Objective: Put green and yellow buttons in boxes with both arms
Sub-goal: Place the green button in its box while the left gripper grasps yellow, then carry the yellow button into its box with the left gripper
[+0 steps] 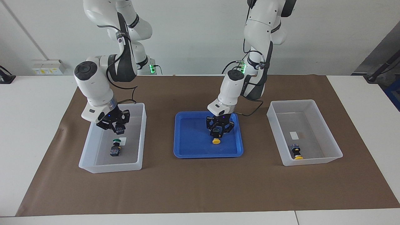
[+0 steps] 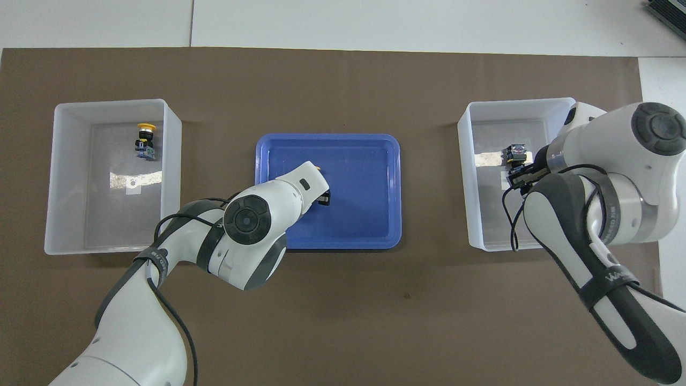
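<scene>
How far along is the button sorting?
Done: one yellow button lies in the box at the left arm's end, and one button body lies in the other box.

In hand: the left pincer grips the second yellow button at the blue tray. The right pincer appears to hold a green button over its box.

Left: both drops.

A pale wall (image 1: 193,37) stands past the white table (image 1: 34,125); brown mat (image 1: 200,187) covers it; socket plate (image 1: 47,67) low on the wall.
</scene>
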`<state>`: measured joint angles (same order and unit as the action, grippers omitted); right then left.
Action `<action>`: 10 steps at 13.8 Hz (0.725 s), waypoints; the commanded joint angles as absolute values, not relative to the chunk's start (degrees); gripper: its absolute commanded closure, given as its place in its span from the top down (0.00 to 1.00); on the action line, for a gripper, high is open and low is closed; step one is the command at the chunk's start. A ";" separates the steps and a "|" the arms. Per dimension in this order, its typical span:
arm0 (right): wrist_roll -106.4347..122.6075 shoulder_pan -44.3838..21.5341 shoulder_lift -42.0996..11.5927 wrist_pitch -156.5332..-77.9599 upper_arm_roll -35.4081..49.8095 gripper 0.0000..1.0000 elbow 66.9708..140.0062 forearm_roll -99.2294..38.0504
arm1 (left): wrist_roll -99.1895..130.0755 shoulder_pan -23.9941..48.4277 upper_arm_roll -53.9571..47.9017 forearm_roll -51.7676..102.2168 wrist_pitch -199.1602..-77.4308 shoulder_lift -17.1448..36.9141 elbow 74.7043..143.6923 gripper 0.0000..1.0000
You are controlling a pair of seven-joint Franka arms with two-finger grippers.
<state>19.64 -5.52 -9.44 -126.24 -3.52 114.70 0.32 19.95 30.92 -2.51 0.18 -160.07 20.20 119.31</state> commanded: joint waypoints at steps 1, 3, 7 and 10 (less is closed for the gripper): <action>20.31 -4.40 -6.86 -132.78 -2.64 0.00 122.15 -0.09 | 20.04 30.15 -1.85 0.88 -160.49 18.73 119.80 0.00; 19.87 -4.13 -7.03 -134.38 -2.64 0.09 123.31 -0.09 | 19.43 27.79 -1.85 0.88 -157.95 16.36 119.36 0.00; 11.79 -4.83 -7.56 -134.47 -2.64 1.00 122.52 -0.35 | 17.76 20.94 -1.85 0.88 -148.48 11.35 116.20 0.00; 5.82 -5.10 -7.56 -133.52 -2.46 1.00 117.62 -0.35 | 9.43 14.79 -1.93 0.79 -143.36 9.06 114.35 0.00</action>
<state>9.44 -5.53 -8.61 -134.31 -3.24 120.27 0.18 14.42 18.32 -1.37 0.19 -146.62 10.83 114.81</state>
